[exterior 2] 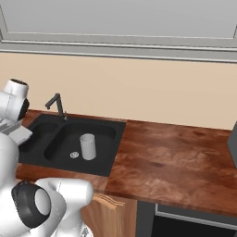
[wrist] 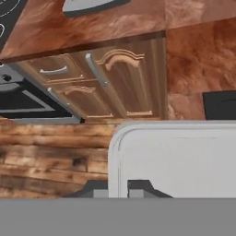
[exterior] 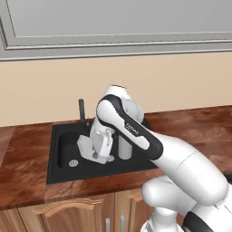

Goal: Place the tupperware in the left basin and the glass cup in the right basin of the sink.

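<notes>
Wooden counter (exterior 2: 171,157) frames the sink (exterior 2: 113,139); cup (exterior 2: 87,146) stands in the right basin (exterior 2: 99,134) at 3 o'clock of its drain, while the gripper (wrist: 121,190), fingers nearly closed, pinches the rim of the tupperware (wrist: 179,159) over the left basin (exterior: 68,149) — likely light, stiff, slick plastic.

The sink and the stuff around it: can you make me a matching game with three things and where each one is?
Things:
1. glass cup
2. tupperware
3. faucet

Places:
A. behind the sink, at its back edge
B. standing upright in the right basin
C. pinched at its rim by the gripper

Pairs: 1-B, 2-C, 3-A
</notes>
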Controlling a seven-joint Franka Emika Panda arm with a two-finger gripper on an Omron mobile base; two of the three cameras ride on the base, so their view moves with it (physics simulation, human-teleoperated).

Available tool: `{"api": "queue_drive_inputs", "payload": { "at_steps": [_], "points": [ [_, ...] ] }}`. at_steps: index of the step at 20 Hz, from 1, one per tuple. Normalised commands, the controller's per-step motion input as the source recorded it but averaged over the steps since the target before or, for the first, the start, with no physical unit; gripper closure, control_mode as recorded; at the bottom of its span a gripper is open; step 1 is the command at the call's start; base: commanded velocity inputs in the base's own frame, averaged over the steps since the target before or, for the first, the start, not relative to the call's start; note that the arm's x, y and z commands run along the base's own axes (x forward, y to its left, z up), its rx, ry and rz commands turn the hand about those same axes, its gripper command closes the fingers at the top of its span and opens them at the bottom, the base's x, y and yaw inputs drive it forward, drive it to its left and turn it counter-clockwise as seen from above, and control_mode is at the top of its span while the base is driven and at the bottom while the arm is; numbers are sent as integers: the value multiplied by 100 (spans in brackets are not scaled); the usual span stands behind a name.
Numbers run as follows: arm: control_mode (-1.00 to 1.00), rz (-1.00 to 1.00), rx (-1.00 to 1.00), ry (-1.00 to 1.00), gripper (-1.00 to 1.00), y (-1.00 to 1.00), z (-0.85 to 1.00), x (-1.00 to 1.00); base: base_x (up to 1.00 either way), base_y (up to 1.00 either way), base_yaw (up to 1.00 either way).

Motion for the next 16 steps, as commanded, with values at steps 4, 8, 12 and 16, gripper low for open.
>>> {"api": "queue_drive_inputs", "payload": {
  "at_steps": [4, 8, 12, 16],
  "points": [
    [-100, -8, -12, -9, 100, 13, -19, 19, 0, 0, 0],
    [-100, -8, -10, -10, 100, 9, -9, 21, 0, 0, 0],
    [-100, -2, -11, -7, 100, 13, -9, 19, 0, 0, 0],
    [-100, 0, -10, -3, 100, 10, -9, 18, 0, 0, 0]
  ]
}}
